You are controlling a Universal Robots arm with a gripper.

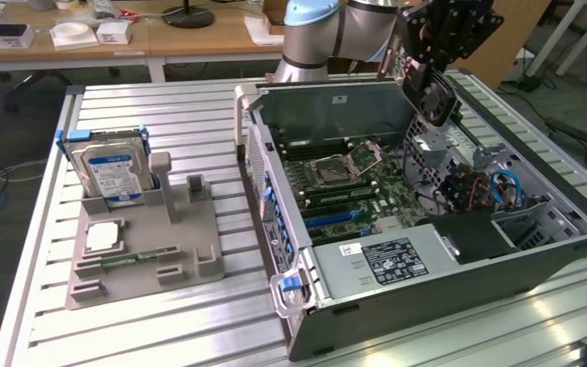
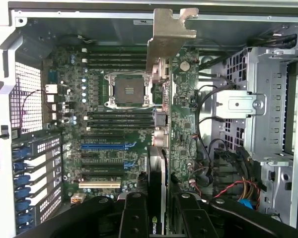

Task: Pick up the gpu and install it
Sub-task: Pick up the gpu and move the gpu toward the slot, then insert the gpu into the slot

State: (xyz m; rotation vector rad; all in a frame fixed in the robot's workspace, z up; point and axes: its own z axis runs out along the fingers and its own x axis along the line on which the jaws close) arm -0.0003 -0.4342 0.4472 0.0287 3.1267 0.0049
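My gripper (image 1: 423, 70) hangs over the middle of the open computer case (image 1: 538, 267), shut on the gpu (image 1: 433, 93). The card is dark with a round fan and tilts downward above the case. In the wrist view the gpu (image 2: 158, 163) stands edge-on between my two black fingers (image 2: 134, 213), with its silver bracket (image 2: 169, 34) at the far end. My gripper (image 2: 159, 201) holds it above the motherboard (image 2: 114, 89), near the expansion slots (image 2: 102, 146) and apart from them.
The case lies on its side on a slatted metal table (image 1: 150, 329). A metal drive cage (image 2: 258, 104) and loose cables (image 2: 228, 188) sit beside the board. At the exterior view's left, a grey fixture (image 1: 146, 252) holds a hard drive (image 1: 110, 172), a processor (image 1: 104, 237) and a memory stick (image 1: 131, 258).
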